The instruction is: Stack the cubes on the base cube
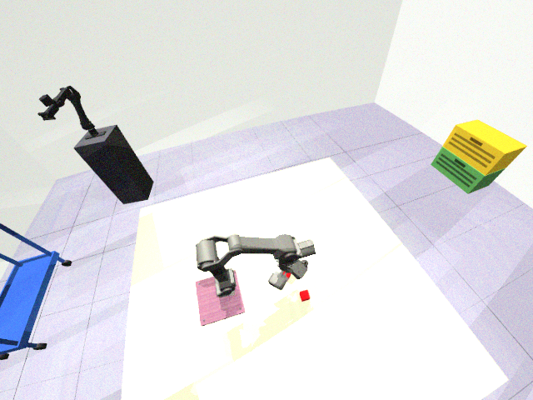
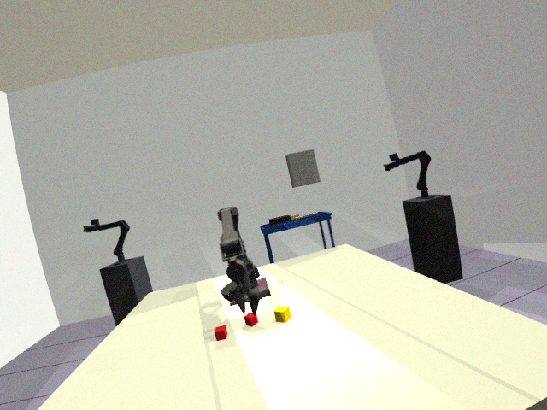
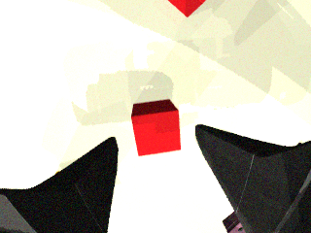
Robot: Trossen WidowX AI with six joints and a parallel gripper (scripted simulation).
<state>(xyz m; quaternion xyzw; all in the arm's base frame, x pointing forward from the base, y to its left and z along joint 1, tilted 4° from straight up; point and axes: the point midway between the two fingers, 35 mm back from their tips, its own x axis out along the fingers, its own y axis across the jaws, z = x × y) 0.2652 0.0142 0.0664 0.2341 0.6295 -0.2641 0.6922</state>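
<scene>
Two small red cubes and one yellow cube [image 2: 282, 313] rest on the white table [image 1: 387, 301] [image 2: 353, 353]. My gripper [image 1: 287, 276] [image 2: 248, 309] [image 3: 155, 136] is open and points down at the nearer red cube [image 2: 250, 319] [image 3: 155, 128], which lies on the table between and just below the two dark fingertips. Nothing is held. The other red cube [image 1: 305, 295] [image 2: 220, 332] lies apart, a short way beyond it. The yellow cube is hidden behind the arm in the top view and out of the wrist view.
The arm stands on a pink plate [image 1: 219, 307]. Off the table are black pedestals [image 1: 113, 165] [image 2: 432, 238] carrying other arms, a blue cart [image 1: 21, 297] [image 2: 296, 222], and stacked yellow and green crates [image 1: 477, 155].
</scene>
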